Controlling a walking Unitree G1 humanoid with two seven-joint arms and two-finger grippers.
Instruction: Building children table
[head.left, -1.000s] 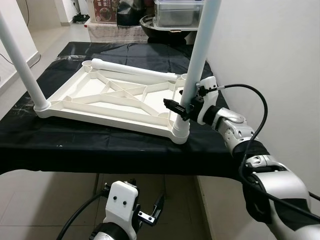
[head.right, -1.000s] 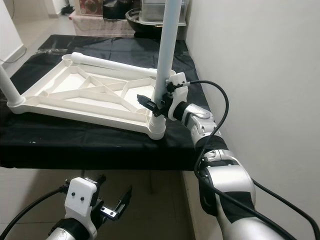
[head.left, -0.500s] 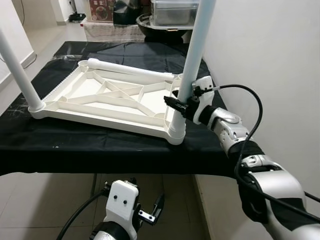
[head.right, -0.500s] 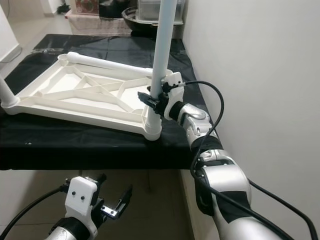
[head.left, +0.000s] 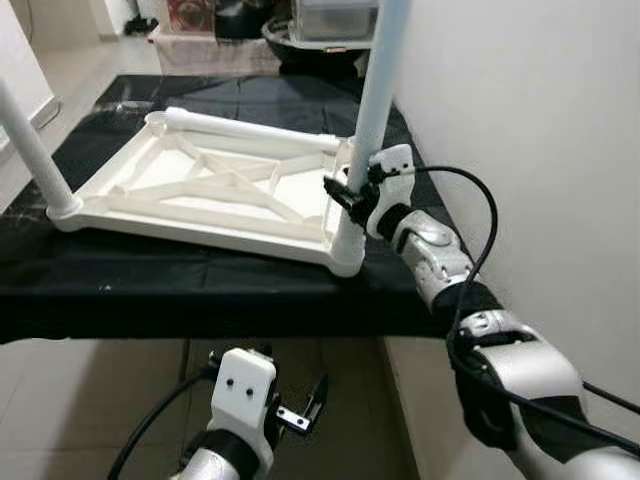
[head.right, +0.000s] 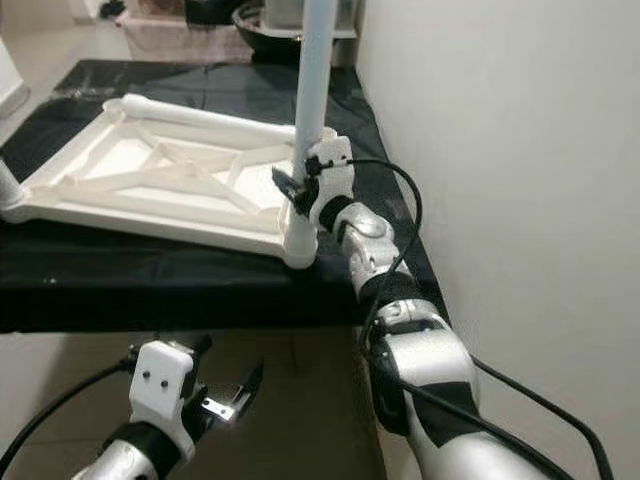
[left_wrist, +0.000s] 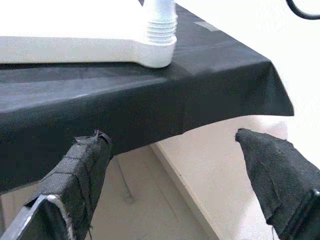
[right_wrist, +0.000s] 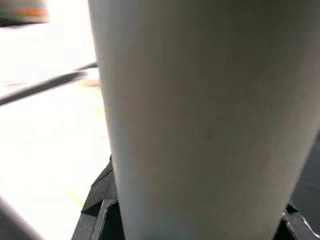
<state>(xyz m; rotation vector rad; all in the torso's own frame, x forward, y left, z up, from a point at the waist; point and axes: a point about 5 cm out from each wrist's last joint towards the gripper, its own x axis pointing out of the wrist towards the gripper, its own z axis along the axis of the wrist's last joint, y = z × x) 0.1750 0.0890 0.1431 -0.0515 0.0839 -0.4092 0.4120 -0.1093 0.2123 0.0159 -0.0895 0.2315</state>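
A white plastic tabletop (head.left: 200, 190) lies upside down on a black cloth (head.left: 150, 280) covering a bench, its ribbed underside facing up with diagonal braces crossing between the side rails. The moulding looks clean and unbroken where visible. Its long axis runs across the bench from the robot's left to its right, angled slightly away toward the far left corner.

Two white legs stand upright in corner sockets on the near edge: one at the near right corner (head.left: 370, 110) and one at the near left corner (head.left: 30, 150). The right one rises out of the top of the picture, the left one out of the left edge. A third leg (head.left: 250, 130) lies flat along the far rail of the tabletop, its long axis parallel to that rail. The near right socket (head.left: 347, 255) sits close to the cloth's front edge; the left wrist view shows its ridged collar (left_wrist: 161, 20) resting on the cloth.

The right arm reaches forward from the robot's right side, elbow bent, cable looping over the forearm. The right gripper (head.left: 345, 190) is at the near right leg a little above the socket, its black fingers set on either side of the leg and clamped on it; the right wrist view shows the leg directly between them.

The left gripper (head.left: 300, 415) is held a little higher than the bench top, in front of the bench edge over the tiled floor (head.left: 90, 400), fingers spread apart and holding nothing.
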